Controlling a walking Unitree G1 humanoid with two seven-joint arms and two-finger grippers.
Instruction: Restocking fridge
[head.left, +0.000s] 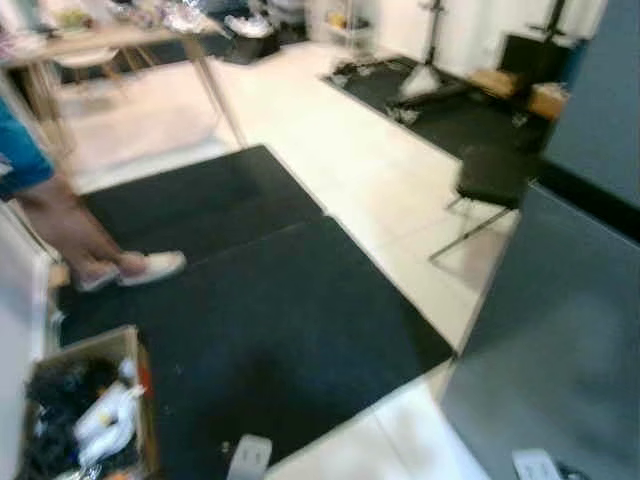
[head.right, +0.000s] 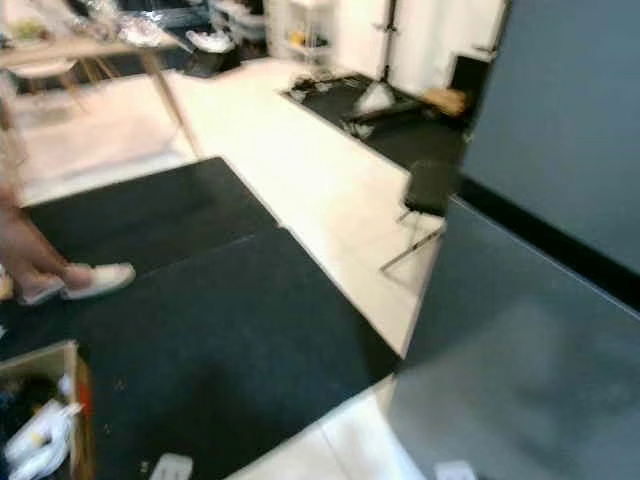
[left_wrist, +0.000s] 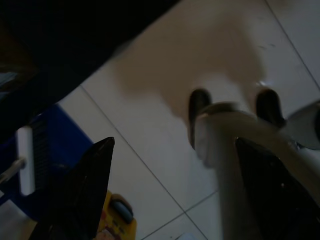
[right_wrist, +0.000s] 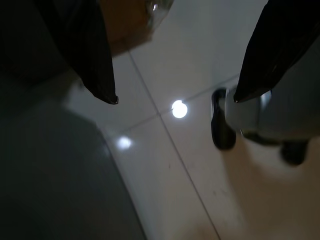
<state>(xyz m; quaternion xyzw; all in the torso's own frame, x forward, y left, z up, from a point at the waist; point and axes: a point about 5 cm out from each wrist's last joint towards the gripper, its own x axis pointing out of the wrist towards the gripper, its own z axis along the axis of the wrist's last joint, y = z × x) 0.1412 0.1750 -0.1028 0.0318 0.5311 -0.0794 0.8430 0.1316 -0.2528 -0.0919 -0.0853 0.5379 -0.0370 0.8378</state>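
Note:
A tall grey fridge (head.left: 565, 340) fills the right side of the blurred head views, with a dark gap between its upper and lower parts. On the floor at lower left stands an open cardboard box (head.left: 92, 345) holding white bottles and dark packages. In the left wrist view my left gripper (left_wrist: 174, 141) hangs open over pale floor tiles with nothing between its fingers. In the right wrist view my right gripper (right_wrist: 176, 100) is also open and empty, above tiles beside the fridge's grey side (right_wrist: 55, 180).
Black mats (head.left: 270, 310) cover the floor ahead. A person's leg with a white shoe (head.left: 150, 266) stands at the left, near the box. A black chair (head.left: 495, 175) sits by the fridge. A cluttered table (head.left: 110, 40) is at the far left. My own foot (left_wrist: 200, 107) shows below.

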